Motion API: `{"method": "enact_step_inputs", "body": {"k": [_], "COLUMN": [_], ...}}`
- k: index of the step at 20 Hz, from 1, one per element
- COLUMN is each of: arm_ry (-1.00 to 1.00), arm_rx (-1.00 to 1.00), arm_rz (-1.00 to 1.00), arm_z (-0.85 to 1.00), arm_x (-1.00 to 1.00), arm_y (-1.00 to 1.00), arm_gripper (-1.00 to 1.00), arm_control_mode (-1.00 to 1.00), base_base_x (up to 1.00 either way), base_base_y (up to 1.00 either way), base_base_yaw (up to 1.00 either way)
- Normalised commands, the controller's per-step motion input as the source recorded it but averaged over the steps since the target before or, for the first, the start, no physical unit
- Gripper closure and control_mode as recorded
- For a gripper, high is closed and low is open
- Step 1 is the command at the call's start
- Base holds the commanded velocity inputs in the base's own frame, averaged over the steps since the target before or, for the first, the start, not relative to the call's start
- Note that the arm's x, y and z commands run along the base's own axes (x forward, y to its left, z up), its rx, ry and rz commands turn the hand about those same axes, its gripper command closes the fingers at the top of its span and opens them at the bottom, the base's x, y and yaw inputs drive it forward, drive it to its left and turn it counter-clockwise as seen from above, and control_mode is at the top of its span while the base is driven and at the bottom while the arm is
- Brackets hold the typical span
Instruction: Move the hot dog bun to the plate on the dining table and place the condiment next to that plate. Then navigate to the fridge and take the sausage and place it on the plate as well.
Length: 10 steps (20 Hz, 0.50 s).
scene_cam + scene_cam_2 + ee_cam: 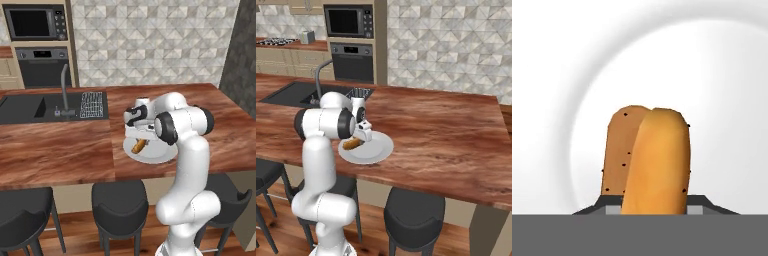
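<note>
bun: hot dog bun (649,160) sits between the gripper's (654,202) finger tips in the hand view; two golden-tan halves side by side, dark specks on them; from the base views it shows as an orange-brown piece over the plate (157,154), left part of it
grip: fingers clamped on the bun, close together; whether the bun touches the plate surface, can't tell
plate: white, round, shallow; on the dining table (55,150) near its front edge, right of the sink (27,107); white plate surface lies behind the bun in the hand view
arm: elbow folded over the table edge, hand pointing down at the plate; hides the right part of the plate in the left base view
table: reddish-brown wood top; dark inset sink with tap (64,90) and a drying rack (92,104) beside it
stools: black stools (120,207) under the front edge
background: microwave (35,22) above oven (42,67) in the back wall
</note>
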Motion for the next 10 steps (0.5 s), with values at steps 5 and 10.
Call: {"method": "enact_step_inputs", "body": {"k": [5, 10], "arm_ry": [-0.04, -0.14], "arm_rx": [0.00, 0.02], "arm_rz": [0.00, 0.00], "arm_z": [-0.01, 0.09], "arm_x": [0.07, -0.23], "arm_y": [0.00, -0.06], "arm_gripper": [-1.00, -1.00], "arm_control_mode": [-1.00, -1.00], "base_base_x": [0.00, 0.00], "base_base_y": [0.00, 0.00], "base_base_yaw": [0.00, 0.00]}}
